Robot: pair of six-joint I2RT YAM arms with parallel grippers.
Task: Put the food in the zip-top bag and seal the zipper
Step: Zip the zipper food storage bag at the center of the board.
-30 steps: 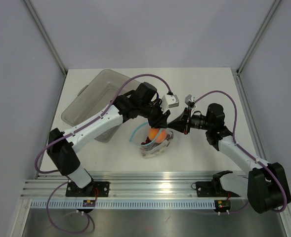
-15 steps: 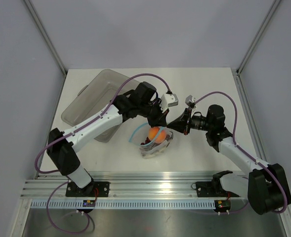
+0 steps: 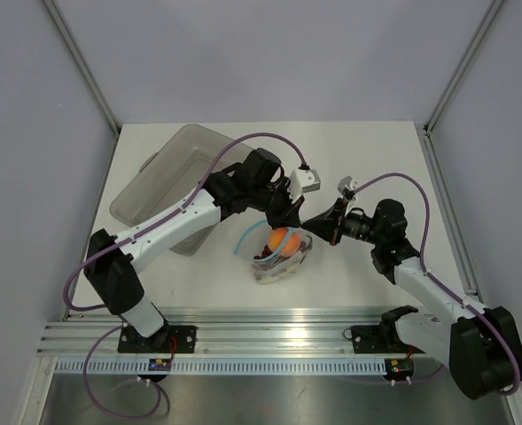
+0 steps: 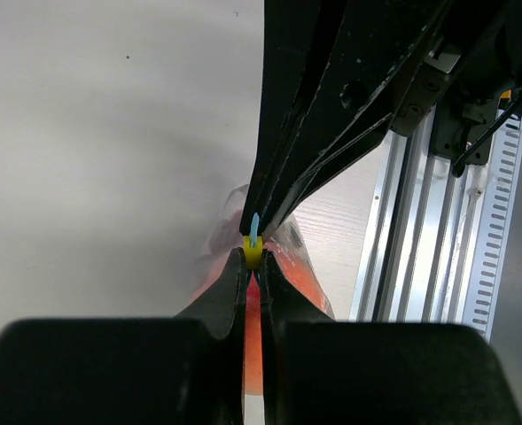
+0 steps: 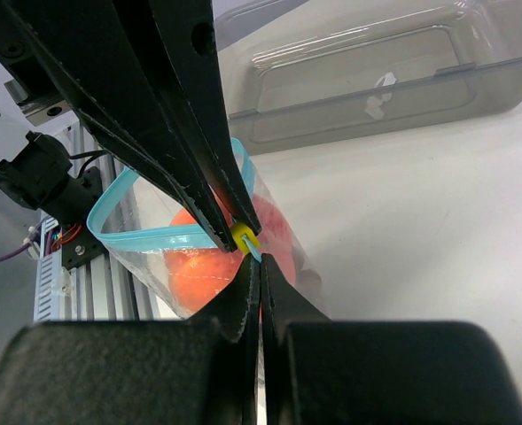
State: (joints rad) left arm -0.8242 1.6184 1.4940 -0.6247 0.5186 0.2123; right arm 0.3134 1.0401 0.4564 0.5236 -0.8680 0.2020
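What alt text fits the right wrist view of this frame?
The right gripper and left gripper, both shut, pinch the blue zipper of a clear zip-top bag at its yellow slider, tips nearly meeting. The bag's mouth gapes in a loop, an orange fruit inside; a grey tray lies behind.

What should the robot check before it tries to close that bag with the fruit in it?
1. Peach inside the zip-top bag: ok.
2. Grapes inside too: ok, dark red shows beside the peach.
3. Left gripper shut on the zipper: ok, pinched at the yellow tab.
4. Right gripper shut on the zipper: ok, tip to tip with the left gripper.
5. Zipper sealed: not ok, the blue strip stands open in a loop.
6. Fruit clear of the zipper line: cannot tell.
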